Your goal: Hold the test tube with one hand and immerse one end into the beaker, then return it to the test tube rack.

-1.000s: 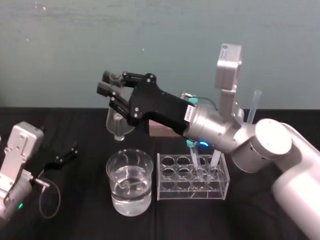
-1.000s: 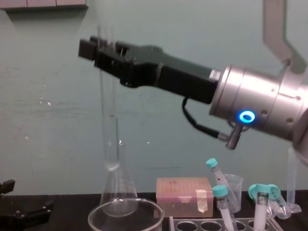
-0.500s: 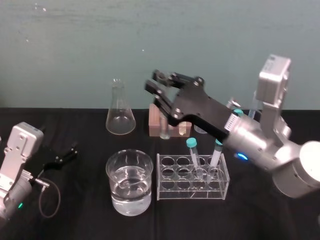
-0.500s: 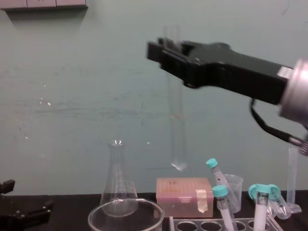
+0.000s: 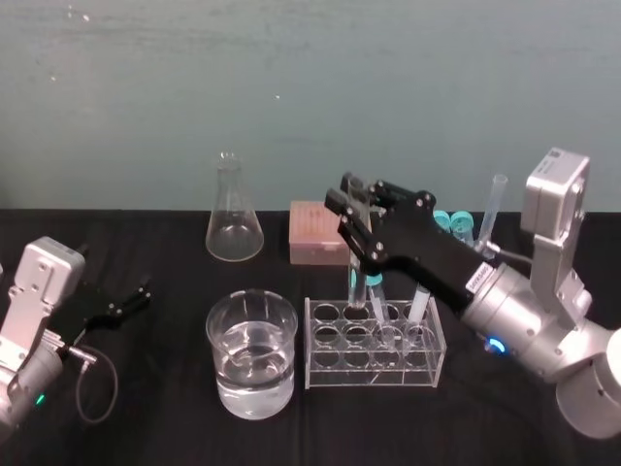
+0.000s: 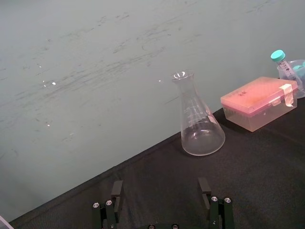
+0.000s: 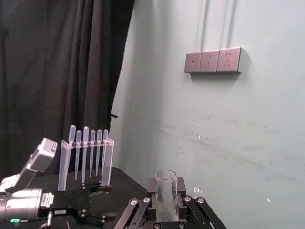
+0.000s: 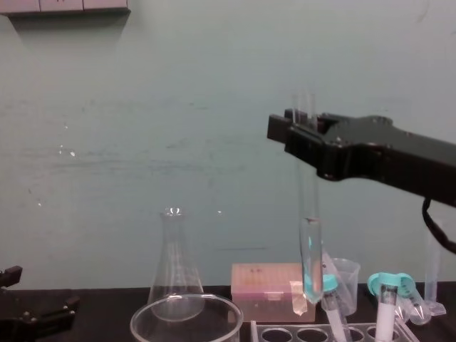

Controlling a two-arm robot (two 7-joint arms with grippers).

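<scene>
Grip: test tube (image 8: pixel 309 214) is pinched near its mouth by right gripper (image 8: pixel 296 132) and kept upright.
Position: tube is held over test tube rack (image 5: pixel 312 342), beside beaker (image 5: pixel 221 335), not in it.
Left to do: seating in a hole and release; whether the dip is done cannot be told.
Chest view: tube bottom is seen clear of the rack top, a gap hidden in head view.
Left gripper (image 5: pixel 126 299): parked at left, fingers spread.

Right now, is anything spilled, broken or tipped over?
Nothing stands out. The black right gripper holds the long clear glass test tube upright over the clear plastic rack; the wide glass beaker stands upright; the left gripper lies parked.
</scene>
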